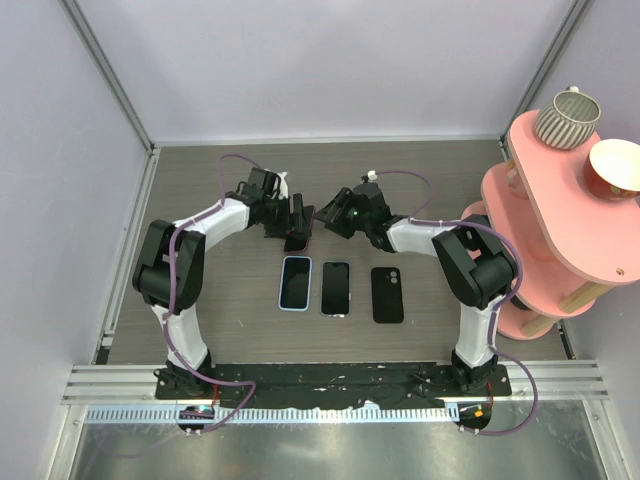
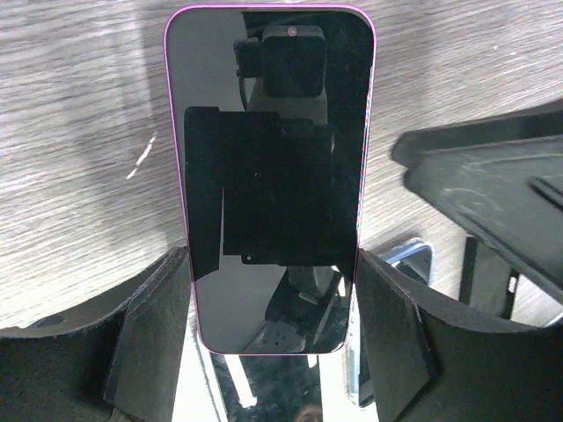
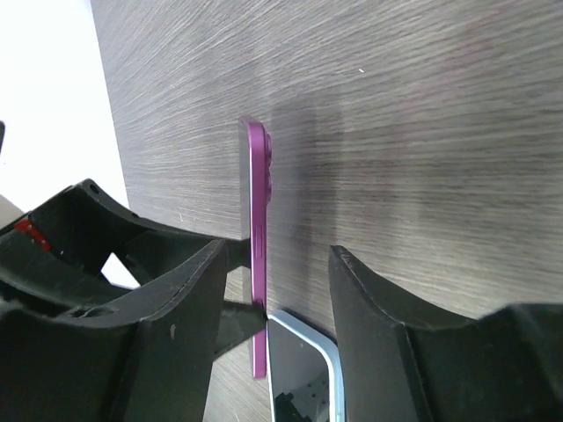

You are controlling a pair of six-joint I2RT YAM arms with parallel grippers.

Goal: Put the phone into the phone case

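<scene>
On table [image 1: 200,180], black phone [image 1: 387,295] lies well apart from R hand [image 1: 322,222].

Three phones lay in row on table [image 1: 180,175], side by side, apart: left phone [image 1: 295,283], middle phone [image 1: 336,288], right phone [image 1: 388,294]. Fourth phone [image 2: 268,176] was just far of left phone, between fingers of left gripper [image 2: 273,299] and right gripper [image 3: 277,290]. Shelf [image 1: 560,225] stood right of table, cup [image 1: 566,118] and bowl [image 1: 614,168] on it.

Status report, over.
Left gripper shut on pink-rimmed phone, off the table. Right gripper straddling it, jaws open. All-black phone lying flat, untouched.
</scene>
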